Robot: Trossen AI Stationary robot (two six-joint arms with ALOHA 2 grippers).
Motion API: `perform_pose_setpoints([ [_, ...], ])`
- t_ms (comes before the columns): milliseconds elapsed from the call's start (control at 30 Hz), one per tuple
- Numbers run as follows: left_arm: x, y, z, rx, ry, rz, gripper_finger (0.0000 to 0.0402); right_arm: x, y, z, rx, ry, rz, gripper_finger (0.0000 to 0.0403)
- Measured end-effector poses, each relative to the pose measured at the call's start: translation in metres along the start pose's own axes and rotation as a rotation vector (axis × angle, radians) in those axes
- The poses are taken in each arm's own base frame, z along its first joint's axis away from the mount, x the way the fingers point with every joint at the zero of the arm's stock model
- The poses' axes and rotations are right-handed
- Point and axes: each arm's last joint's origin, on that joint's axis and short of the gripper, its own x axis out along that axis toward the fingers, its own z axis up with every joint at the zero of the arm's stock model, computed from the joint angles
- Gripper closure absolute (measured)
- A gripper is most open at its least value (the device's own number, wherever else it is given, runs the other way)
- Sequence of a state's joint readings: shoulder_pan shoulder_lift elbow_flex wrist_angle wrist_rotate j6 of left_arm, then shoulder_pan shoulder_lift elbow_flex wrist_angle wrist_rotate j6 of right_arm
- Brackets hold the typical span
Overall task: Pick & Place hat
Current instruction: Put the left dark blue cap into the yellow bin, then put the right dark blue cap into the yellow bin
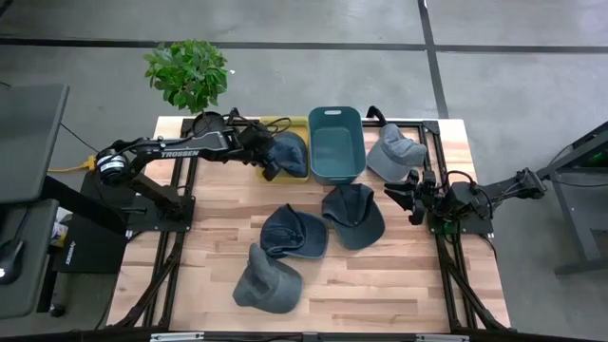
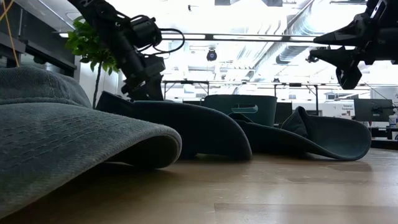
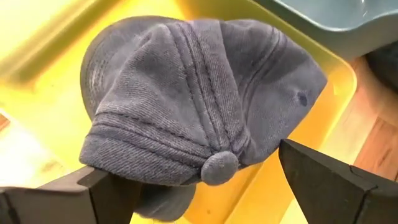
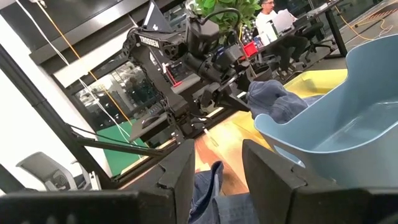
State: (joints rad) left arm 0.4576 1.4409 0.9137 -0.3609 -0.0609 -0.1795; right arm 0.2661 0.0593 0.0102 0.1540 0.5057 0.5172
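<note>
A faded blue hat lies crown up in the yellow bin at the table's far side; its top button faces the camera. My left gripper is open over it, slanting down, one finger on either side of the crown. In the high view the left gripper is at the bin's near left corner. My right gripper waits open and level at the table's right edge, holding nothing. Three more dark hats lie on the table's middle and near part. My left gripper's jaws stand wide around the hat's crown. One finger is right against the hat's lower edge; whether it touches I cannot tell. The other finger stands apart from the hat. The hat rests in the yellow bin.
A teal bin stands right of the yellow one, and a grey hat lies beyond it at the far right. A potted plant stands past the far left corner. Bare wood shows at the table's near right.
</note>
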Motion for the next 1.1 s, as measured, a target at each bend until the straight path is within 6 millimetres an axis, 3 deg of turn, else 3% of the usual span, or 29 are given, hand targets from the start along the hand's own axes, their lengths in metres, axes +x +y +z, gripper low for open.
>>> perform_pose_setpoints([
  [333, -0.001, -0.004, -0.008, -0.002, 0.111, -0.170, 0.0048, 0.000, 0.000, 0.000, -0.002, 0.002, -0.001, 0.0274],
  [533, -0.002, -0.002, -0.013, 0.022, 0.155, -0.143, 0.0048, 0.000, 0.000, -0.001, -0.006, 0.009, -0.005, 0.0274],
  [767, -0.029, -0.002, -0.011, 0.013, 0.208, -0.152, 0.0048, 0.000, 0.000, -0.001, 0.002, 0.012, 0.001, 0.0274],
  [933, -0.057, -0.002, -0.002, -0.011, 0.144, -0.189, 0.0048, 0.000, 0.000, -0.001, -0.003, 0.009, -0.003, 0.0274],
  [1100, -0.065, -0.004, -0.004, -0.035, 0.145, -0.204, 0.0048, 0.000, 0.005, 0.008, -0.023, 0.035, -0.017, 0.0274],
])
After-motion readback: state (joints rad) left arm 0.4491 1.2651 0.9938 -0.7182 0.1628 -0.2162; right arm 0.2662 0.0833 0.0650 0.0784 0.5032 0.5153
